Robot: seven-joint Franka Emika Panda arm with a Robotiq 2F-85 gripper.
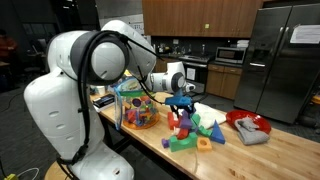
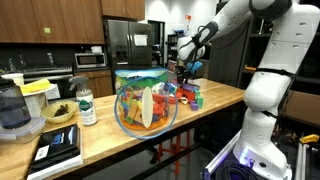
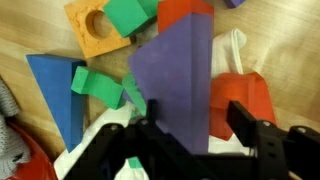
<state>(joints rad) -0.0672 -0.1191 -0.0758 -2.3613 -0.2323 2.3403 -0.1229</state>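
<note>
In the wrist view a large purple block (image 3: pixel 175 70) fills the space between my gripper's (image 3: pixel 195 115) black fingers, and the gripper is shut on it. The left finger lies against it; a thin strip of red shows by the right finger. Below lie an orange block with a round hole (image 3: pixel 95 28), a green block (image 3: pixel 128 14), a blue triangle (image 3: pixel 58 85) and a red block (image 3: pixel 245 95). In both exterior views the gripper (image 1: pixel 181 97) (image 2: pixel 188 66) hangs just over the pile of coloured blocks (image 1: pixel 195 130) on the wooden counter (image 1: pixel 270 155).
A clear plastic tub of toys (image 1: pixel 137 105) (image 2: pixel 146 105) stands on the counter beside the pile. A red plate with a cloth (image 1: pixel 247 122) lies further along. A bottle (image 2: pixel 87 105), a blender (image 2: pixel 12 110) and a tablet (image 2: pixel 60 145) sit at the other end.
</note>
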